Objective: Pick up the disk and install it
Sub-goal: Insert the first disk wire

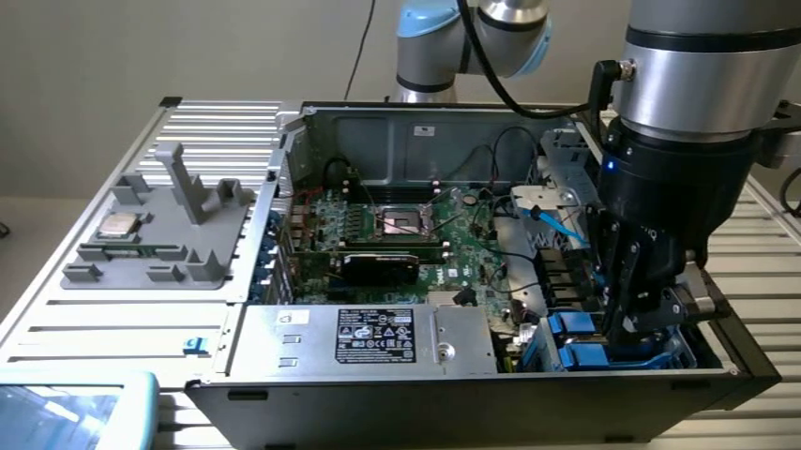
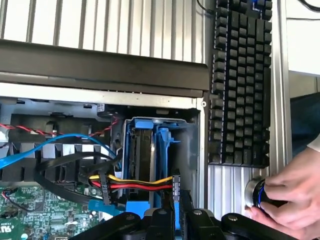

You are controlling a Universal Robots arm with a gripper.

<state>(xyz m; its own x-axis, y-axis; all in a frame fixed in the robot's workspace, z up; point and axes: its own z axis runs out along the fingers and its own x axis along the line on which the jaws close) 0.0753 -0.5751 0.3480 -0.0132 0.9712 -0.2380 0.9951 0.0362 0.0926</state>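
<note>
Inside drive bay (image 2: 195, 159): blue-bracketed disk (image 2: 144, 150) edge-on

Exterior high, wide — wrist close — shared drive bay (image 1: 579, 356) (image 2: 131, 150).

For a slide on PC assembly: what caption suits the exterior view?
Shut gripper stands among blue drive brackets inside an open PC case.

Glossy blue plastic was noted on the disk (image 2: 147, 145); the worktop (image 1: 113, 323) beside the matt black case (image 1: 476, 412) was ribbed bare metal.
</note>
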